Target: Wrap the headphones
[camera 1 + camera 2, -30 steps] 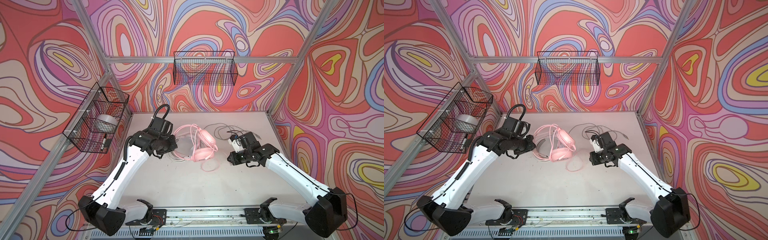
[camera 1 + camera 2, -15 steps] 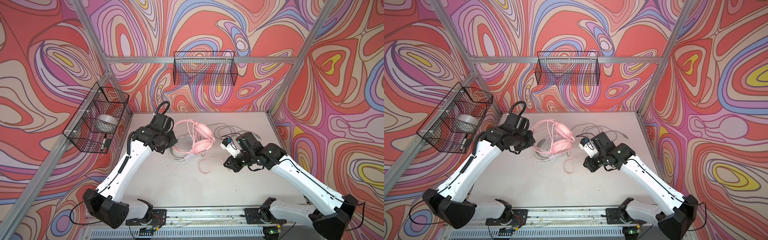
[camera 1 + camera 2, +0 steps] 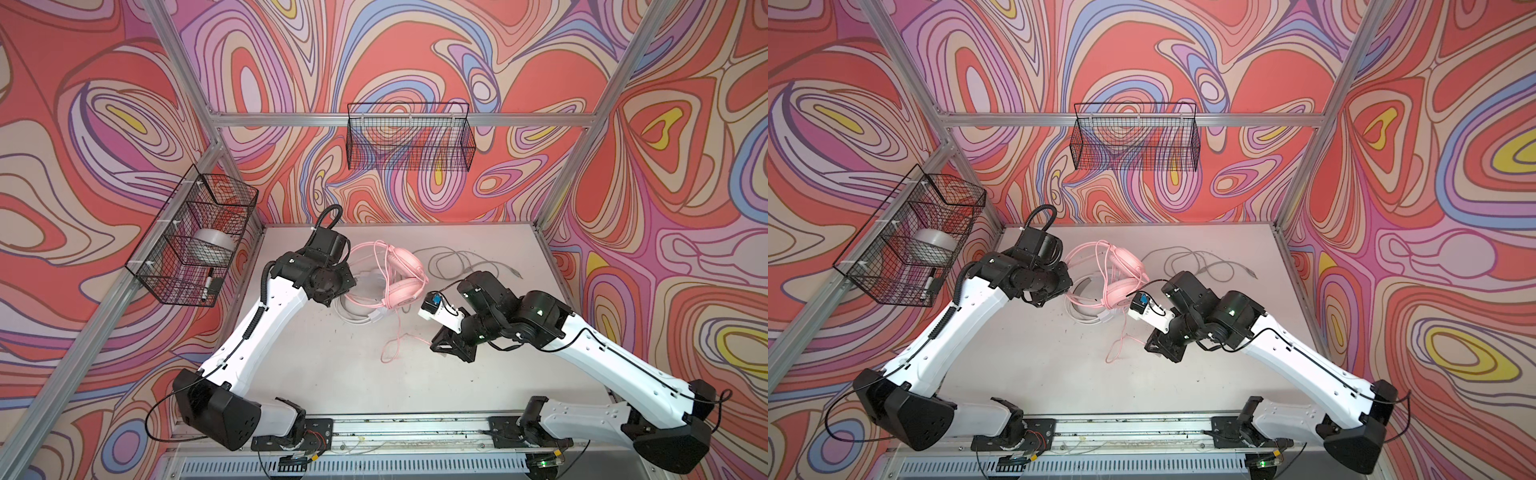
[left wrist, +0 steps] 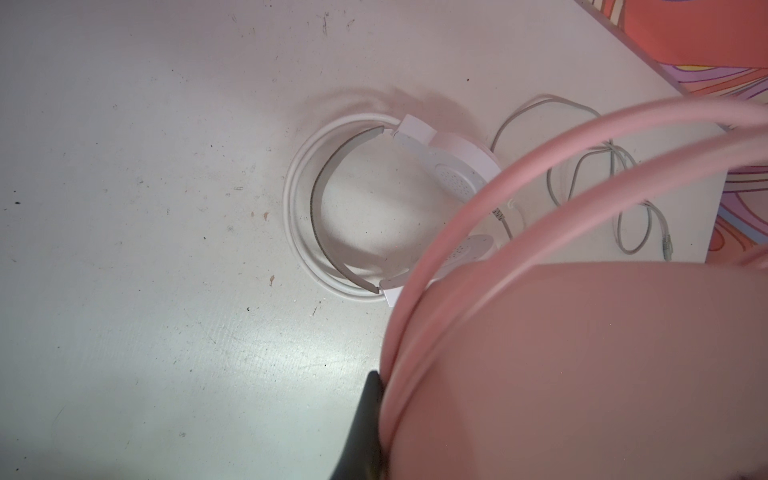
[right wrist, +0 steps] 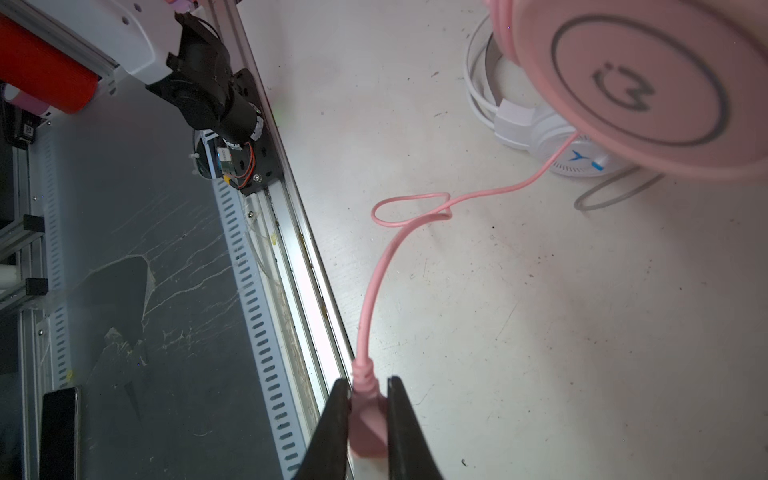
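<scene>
Moved since a second ago: right arm has swung in toward the near side and dragged the pink cable's end with it; left arm has shifted the pink headset a bit farther back.
Left wall basket (image 3: 187,249): wire one, with a roll of tape (image 3: 212,245) and a marker (image 3: 206,286) inside.
Left gripper (image 3: 343,282): clamped right down on the pink headset's band. The wrist view only shows one black finger (image 4: 365,415) pressed against the pink.
White headset (image 3: 361,307): flat on the table (image 3: 332,374), left of centre, partly under the pink one.
Pink headset (image 3: 401,270): held up off the table, hanging right over the white headset, roughly mid-table toward the far side.
Far wall basket (image 3: 409,141): wire, hung on the back wall.
Pink cable (image 3: 397,332): drops from the pink earcup, makes a small loop on the table, then runs to the right gripper.
Right gripper (image 5: 369,399): nearly closed, both fingers pinching the pink plug (image 5: 365,432), near of the headsets and right of centre.
Grey-white cable (image 3: 457,262): loose squiggle on the table, far right of the headsets.
</scene>
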You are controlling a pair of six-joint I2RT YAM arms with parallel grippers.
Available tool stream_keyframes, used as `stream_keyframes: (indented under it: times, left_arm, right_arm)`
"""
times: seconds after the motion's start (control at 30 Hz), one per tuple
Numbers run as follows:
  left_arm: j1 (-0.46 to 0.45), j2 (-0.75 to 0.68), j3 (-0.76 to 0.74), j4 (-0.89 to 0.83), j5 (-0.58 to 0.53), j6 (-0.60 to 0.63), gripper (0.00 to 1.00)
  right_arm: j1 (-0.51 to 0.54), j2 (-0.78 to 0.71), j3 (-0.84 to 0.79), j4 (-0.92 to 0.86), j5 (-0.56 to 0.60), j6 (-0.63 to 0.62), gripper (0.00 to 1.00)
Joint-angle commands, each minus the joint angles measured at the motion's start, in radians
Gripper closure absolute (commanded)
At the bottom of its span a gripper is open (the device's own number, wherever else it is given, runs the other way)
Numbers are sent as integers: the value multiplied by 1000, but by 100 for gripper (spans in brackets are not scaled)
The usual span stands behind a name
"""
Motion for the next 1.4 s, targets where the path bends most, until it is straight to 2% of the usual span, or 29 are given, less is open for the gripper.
stream_keyframes:
  times: [0.0, 0.17, 0.37, 0.53, 0.97, 1.1, 1.3, 1.37]
  left_arm:
    - [0, 4, -8, 44, 15, -25, 100]
    - [-11, 5, -37, 32, 29, -10, 100]
    - [-28, -3, -82, 16, 28, 15, 100]
    - [-47, 1, -86, -18, 7, 52, 100]
    - [-75, -26, -128, -42, 29, 119, 100]
    - [-75, -35, -140, -46, 47, 145, 100]
    - [-79, -32, -147, -51, 82, 175, 100]
    - [-84, -29, -151, -52, 86, 178, 100]
  right_arm:
    - [7, 29, 48, 59, -58, -73, 100]
    - [7, 54, 88, 159, -63, -76, 100]
    - [7, 117, 165, 185, -23, -78, 100]
    - [-3, 179, 242, 177, 95, -68, 100]
    - [-248, 228, 348, 284, 164, 40, 100]
    - [-303, 268, 373, 307, 223, 76, 100]
    - [-339, 332, 423, 339, 184, 95, 100]
    - [-340, 351, 447, 338, 139, 87, 100]
